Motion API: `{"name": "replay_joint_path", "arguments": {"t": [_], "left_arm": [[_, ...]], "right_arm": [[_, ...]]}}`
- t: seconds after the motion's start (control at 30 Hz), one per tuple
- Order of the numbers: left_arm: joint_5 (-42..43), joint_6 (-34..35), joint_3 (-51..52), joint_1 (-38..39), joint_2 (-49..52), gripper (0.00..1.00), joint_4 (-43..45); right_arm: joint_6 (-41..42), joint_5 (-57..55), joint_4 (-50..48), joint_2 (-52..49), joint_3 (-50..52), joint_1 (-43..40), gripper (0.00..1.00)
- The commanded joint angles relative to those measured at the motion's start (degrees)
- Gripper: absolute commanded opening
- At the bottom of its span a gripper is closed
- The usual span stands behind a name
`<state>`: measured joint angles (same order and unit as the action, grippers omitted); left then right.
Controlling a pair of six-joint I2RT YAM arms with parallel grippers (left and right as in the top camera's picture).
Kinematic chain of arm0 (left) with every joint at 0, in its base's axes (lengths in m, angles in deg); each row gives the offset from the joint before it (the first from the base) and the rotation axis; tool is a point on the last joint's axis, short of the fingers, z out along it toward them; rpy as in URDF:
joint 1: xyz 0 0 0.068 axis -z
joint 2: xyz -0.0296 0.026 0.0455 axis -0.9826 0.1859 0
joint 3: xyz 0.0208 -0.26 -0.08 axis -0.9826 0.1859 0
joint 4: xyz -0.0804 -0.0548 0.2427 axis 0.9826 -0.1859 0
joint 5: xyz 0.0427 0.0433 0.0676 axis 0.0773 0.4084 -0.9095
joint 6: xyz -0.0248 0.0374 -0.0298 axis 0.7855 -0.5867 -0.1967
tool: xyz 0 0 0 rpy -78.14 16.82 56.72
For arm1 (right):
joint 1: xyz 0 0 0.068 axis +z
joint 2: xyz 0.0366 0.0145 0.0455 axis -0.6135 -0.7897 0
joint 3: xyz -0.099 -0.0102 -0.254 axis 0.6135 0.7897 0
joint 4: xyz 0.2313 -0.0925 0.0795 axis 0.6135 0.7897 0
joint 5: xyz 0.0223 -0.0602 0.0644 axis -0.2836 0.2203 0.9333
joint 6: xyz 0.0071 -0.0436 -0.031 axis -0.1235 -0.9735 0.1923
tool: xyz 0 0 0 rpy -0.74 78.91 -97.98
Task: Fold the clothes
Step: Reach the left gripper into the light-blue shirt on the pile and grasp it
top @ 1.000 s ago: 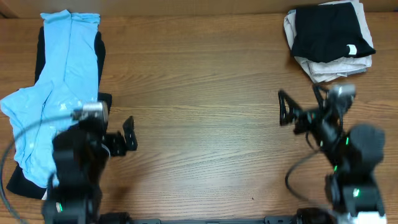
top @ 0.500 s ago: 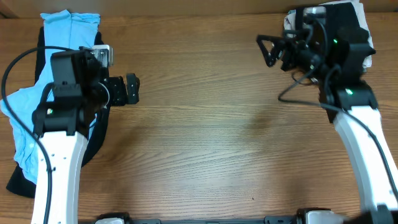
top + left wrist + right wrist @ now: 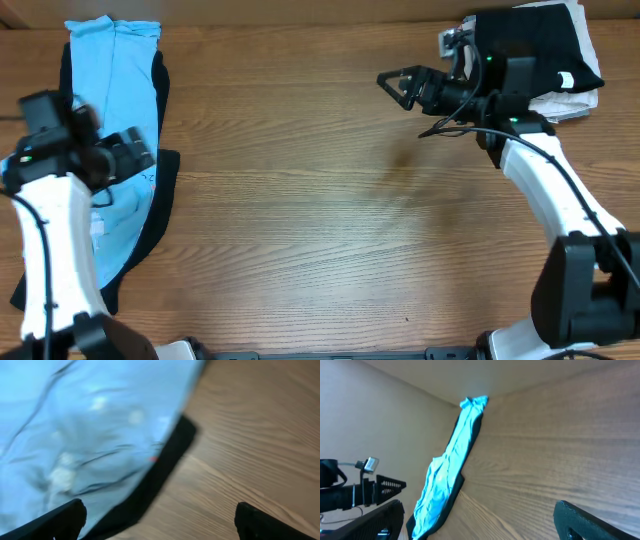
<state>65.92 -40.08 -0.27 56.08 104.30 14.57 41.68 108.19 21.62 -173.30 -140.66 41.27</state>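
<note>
The clothes, a light blue T-shirt (image 3: 108,110), lie crumpled in a long strip at the table's left edge, on top of a black garment (image 3: 160,200). My left gripper (image 3: 143,157) hovers open over the shirt's right border. In the left wrist view the shirt (image 3: 85,425) fills the upper left, and the gripper (image 3: 160,525) holds nothing. My right gripper (image 3: 392,88) stands open above bare wood at the far right, pointing left. The right wrist view shows the shirt (image 3: 452,462) far off beyond the empty gripper (image 3: 480,522).
A stack of folded clothes (image 3: 530,55), black on pale grey, sits in the far right corner behind the right arm. The wooden table (image 3: 320,220) spreads between the two arms. A wall (image 3: 380,415) rises behind the shirt's end of the table.
Both arms came up from the front edge. The left gripper swung left onto the shirt's border. The right gripper slid left along the far side. Both stayed open.
</note>
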Motion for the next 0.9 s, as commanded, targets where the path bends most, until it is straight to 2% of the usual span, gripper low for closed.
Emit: {"name": "replay_joint_path", "arguments": {"t": [0.0, 0.03, 0.33, 0.63, 0.87], "left_arm": [[-1.20, 3.37, -1.18, -4.22, 4.37, 0.94, -0.50], [-1.57, 3.34, -1.18, -5.73, 7.04, 0.89, -0.68], [-6.99, 3.37, -1.18, -10.27, 18.88, 0.74, -0.17], [-8.11, 3.37, -1.20, -10.91, 23.47, 0.63, 3.02], [-7.04, 3.58, -1.18, -10.88, 23.47, 0.31, 5.44]], "right_arm": [[0.31, -1.01, -0.37, -0.68, -1.38, 0.63, 0.99], [0.31, -1.03, -0.42, -0.68, -1.38, 0.70, 0.99], [0.31, -1.03, -0.35, -0.68, -1.38, 0.70, 0.95], [0.31, -1.16, -0.39, -0.68, -1.38, 0.70, 0.91], [0.31, -1.97, -0.35, -0.68, -1.38, 0.70, 0.88]]}}
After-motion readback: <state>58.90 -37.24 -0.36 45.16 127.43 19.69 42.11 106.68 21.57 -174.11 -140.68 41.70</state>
